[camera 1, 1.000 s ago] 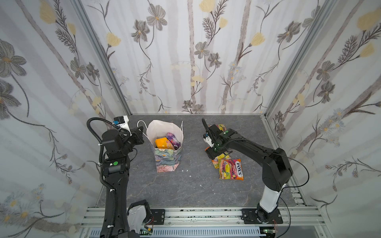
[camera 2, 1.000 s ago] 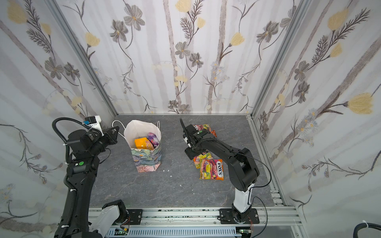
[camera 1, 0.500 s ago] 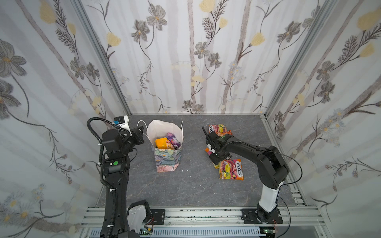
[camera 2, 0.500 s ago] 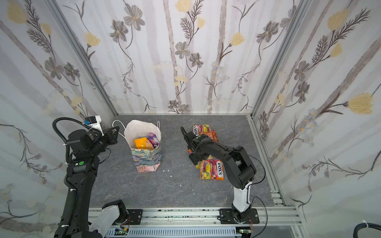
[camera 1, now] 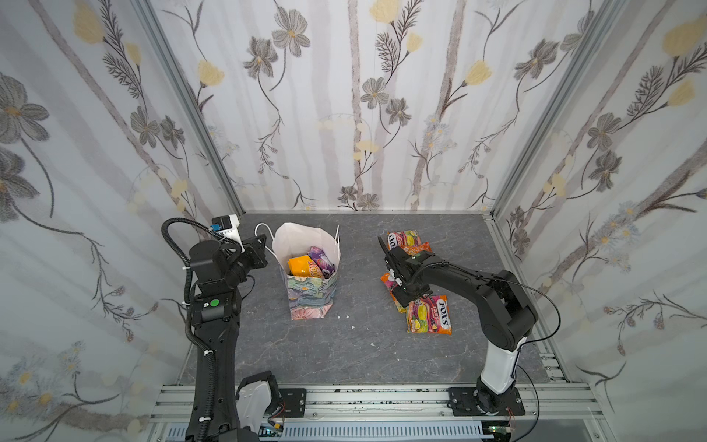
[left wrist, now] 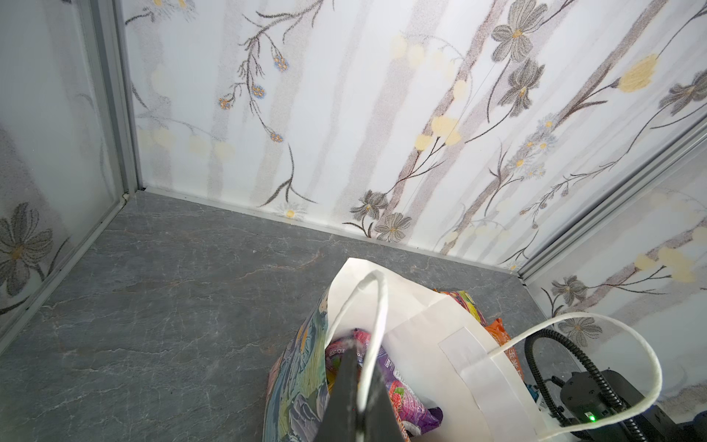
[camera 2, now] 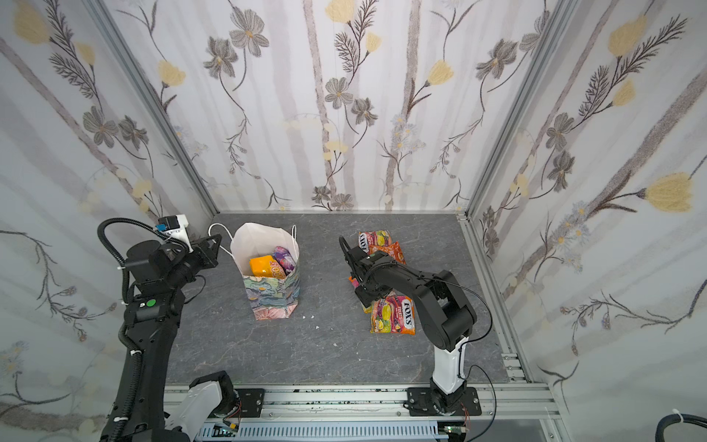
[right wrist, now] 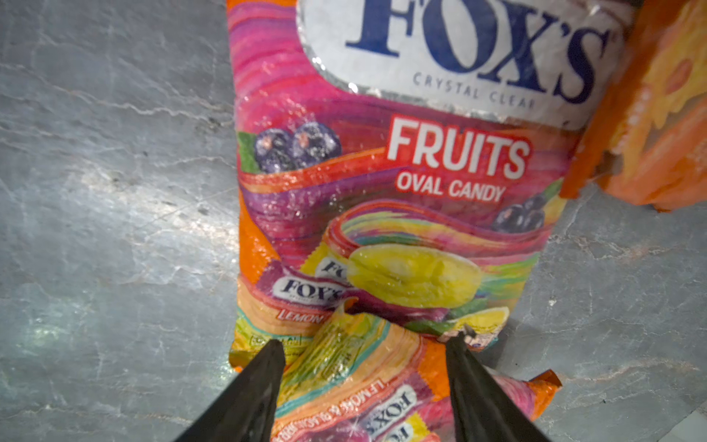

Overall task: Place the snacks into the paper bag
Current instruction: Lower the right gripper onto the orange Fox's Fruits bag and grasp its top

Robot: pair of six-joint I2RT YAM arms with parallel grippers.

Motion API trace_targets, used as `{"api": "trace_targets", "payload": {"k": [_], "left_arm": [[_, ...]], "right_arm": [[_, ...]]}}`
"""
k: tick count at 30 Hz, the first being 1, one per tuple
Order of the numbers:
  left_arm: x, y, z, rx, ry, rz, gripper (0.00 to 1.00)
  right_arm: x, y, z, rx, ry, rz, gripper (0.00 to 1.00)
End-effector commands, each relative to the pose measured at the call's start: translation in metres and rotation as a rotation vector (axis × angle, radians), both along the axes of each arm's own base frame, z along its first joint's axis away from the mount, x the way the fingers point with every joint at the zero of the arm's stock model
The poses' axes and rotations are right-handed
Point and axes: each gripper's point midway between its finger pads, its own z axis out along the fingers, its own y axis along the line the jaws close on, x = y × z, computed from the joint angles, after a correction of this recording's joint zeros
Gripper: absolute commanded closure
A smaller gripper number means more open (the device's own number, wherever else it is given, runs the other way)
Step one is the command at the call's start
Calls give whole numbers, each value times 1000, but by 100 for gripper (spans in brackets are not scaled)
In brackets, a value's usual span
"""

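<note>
Grey marbled desk (camera 1: 344, 344), floral-papered walls. Nearest lies a glossy pink-and-yellow FOX'S fruits candy pouch (camera 1: 428, 315), flat. Just behind it the right hand (right wrist: 363, 352) is open, fingers apart over a second multicoloured FOX'S pouch (right wrist: 344, 382) that overlaps the first one's end. Leftward, the upright pastel floral paper bag (camera 1: 311, 298) holds an orange-yellow box (camera 1: 300, 265) and a purple pouch (camera 1: 320, 258). The left hand (left wrist: 355, 402) is pinched on its thin white cord handle (left wrist: 377, 306). Farthest back lie another FOX'S pouch and an orange pouch (camera 1: 405, 243).

Floral walls (camera 1: 344, 95) — grey marbled floor (camera 1: 344, 356).
</note>
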Motion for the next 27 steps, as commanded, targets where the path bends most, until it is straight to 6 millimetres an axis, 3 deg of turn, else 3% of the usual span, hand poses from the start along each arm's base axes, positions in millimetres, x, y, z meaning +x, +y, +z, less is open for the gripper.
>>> {"api": "trace_targets", "payload": {"k": [1, 19, 27], "left_arm": [[1, 1, 7, 6, -29, 2, 96], [3, 0, 5, 2, -21, -2, 96], [3, 1, 4, 1, -19, -1, 96]], "right_arm": [[0, 4, -1, 27, 1, -9, 34], [-8, -3, -16, 13, 39, -17, 42], [-8, 1, -15, 40, 35, -24, 56]]}}
